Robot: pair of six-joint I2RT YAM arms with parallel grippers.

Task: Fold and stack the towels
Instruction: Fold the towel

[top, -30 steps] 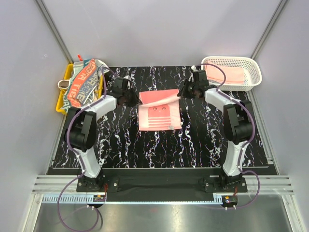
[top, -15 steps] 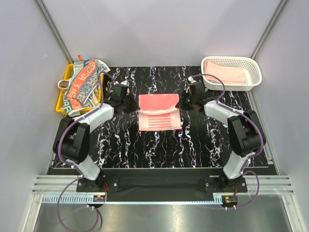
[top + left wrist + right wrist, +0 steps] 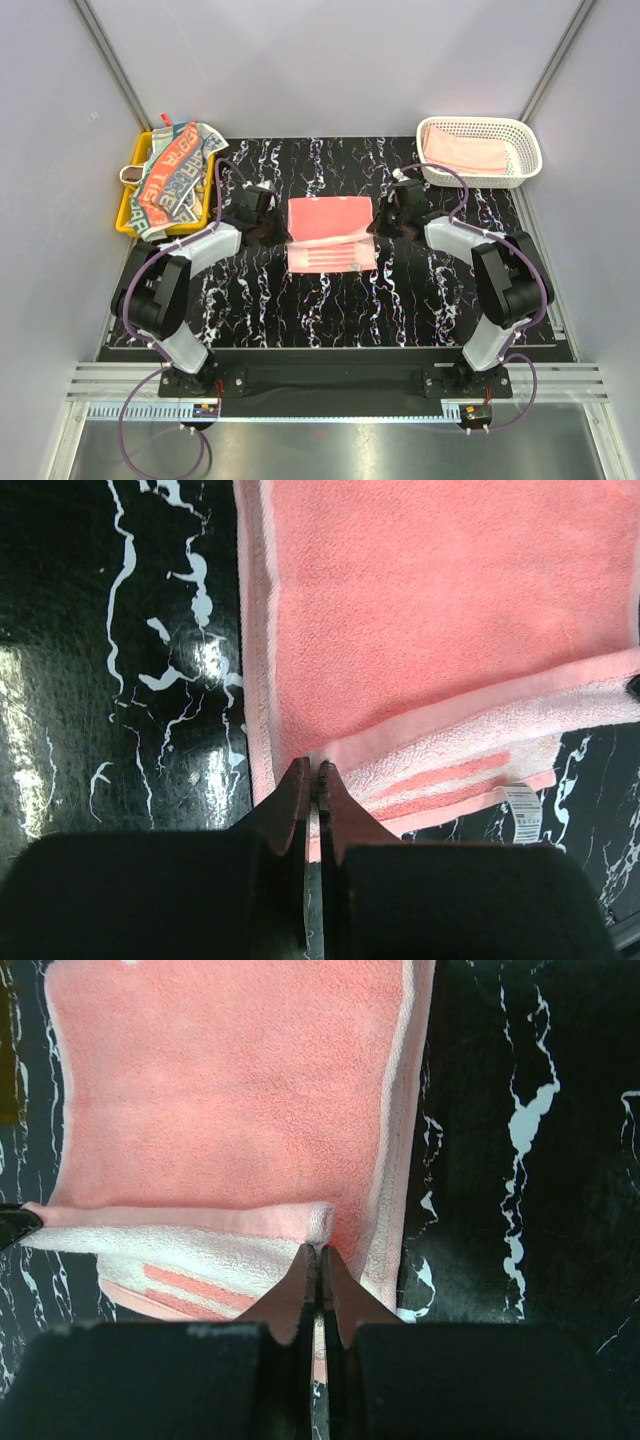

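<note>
My left hand (image 3: 313,780) and right hand (image 3: 318,1255) are each pinched tight on a corner of the striped towel (image 3: 330,235). It lies in the middle of the surface (image 3: 420,290). Its pink flap is folded toward me, edge running side to side. One pink towel (image 3: 465,155) sits in the basket (image 3: 528,160), one lettered towel (image 3: 170,180) on the tray (image 3: 127,215).

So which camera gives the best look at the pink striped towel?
The top external view: the whole pink striped towel lies in frame, plain half folded partway over the stripes. The left wrist view shows only part of it, the right wrist view only part too.
</note>
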